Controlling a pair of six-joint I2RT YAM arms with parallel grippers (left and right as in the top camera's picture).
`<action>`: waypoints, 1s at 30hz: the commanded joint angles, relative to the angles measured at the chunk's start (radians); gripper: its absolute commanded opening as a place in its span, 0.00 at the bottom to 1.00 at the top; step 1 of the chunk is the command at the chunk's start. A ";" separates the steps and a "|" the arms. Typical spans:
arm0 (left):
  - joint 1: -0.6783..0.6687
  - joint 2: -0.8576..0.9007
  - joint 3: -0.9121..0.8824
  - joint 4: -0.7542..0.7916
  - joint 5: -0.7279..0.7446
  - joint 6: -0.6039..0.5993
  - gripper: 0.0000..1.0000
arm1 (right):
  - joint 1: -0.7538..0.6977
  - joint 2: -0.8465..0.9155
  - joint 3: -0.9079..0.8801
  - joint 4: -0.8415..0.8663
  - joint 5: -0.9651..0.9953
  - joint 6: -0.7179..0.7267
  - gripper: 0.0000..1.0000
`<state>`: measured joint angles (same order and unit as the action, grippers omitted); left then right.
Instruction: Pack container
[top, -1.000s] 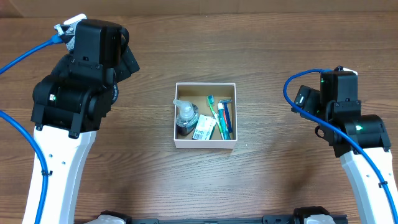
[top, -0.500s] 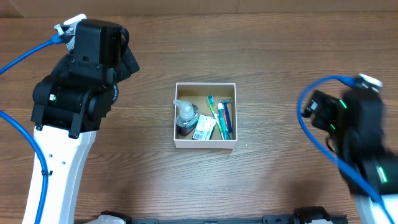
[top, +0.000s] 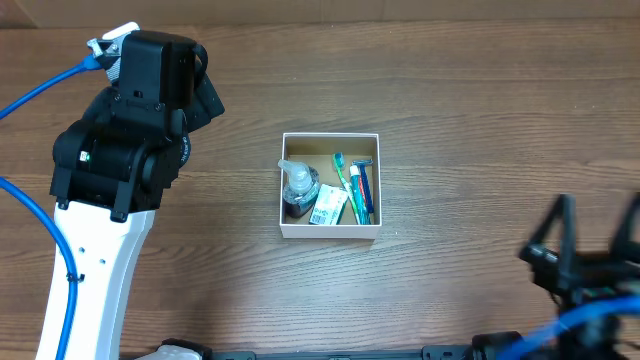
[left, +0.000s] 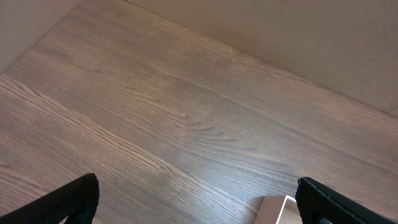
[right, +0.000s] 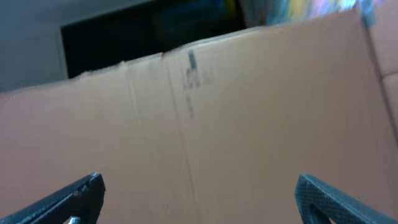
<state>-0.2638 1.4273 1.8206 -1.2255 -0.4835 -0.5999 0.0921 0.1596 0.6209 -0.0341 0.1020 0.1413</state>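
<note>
Your container (top: 330, 232) sat at the middle of the worktop (top: 460, 90), white walls outside, brown inside, open on top. In it you had a pump bottle (top: 299, 190) at the left, a small printed packet (top: 327, 208) just beside it, and toothbrushes (top: 345, 180) and a blue razor (top: 364, 190) along the right wall. How those overlapped low down, you couldn't make out. From the left wrist, only one white corner of the box peeked in at the lower edge, the rest cut off.

Room to move: you had bare wood on all four sides of the box, and both arms stood well apart from it. The left arm (top: 120, 150) bulked over the far-left part, its blue cable (top: 40, 90) running off the edge, and from above its housing hid the fingers. The right arm (top: 590, 270) was low at the near-right corner, blurred and clipped by the frame.

Your left pincer (left: 199, 199) stood spread wide, nothing between the fingers, only bare wood beyond them. Your right pincer (right: 199, 196) gaped just as wide and was empty too, facing a blurred cardboard wall (right: 249, 124).
</note>
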 joint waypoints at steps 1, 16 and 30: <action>0.006 0.004 0.015 0.002 -0.014 0.002 1.00 | -0.005 -0.030 -0.199 0.116 -0.100 -0.007 1.00; 0.006 0.004 0.015 0.002 -0.014 0.002 1.00 | -0.005 -0.044 -0.496 0.204 -0.119 -0.008 1.00; 0.006 0.004 0.015 0.002 -0.014 0.002 1.00 | -0.005 -0.157 -0.613 0.134 -0.123 -0.009 1.00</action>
<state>-0.2638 1.4273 1.8206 -1.2266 -0.4835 -0.5999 0.0914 0.0147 0.0235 0.1459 -0.0128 0.1368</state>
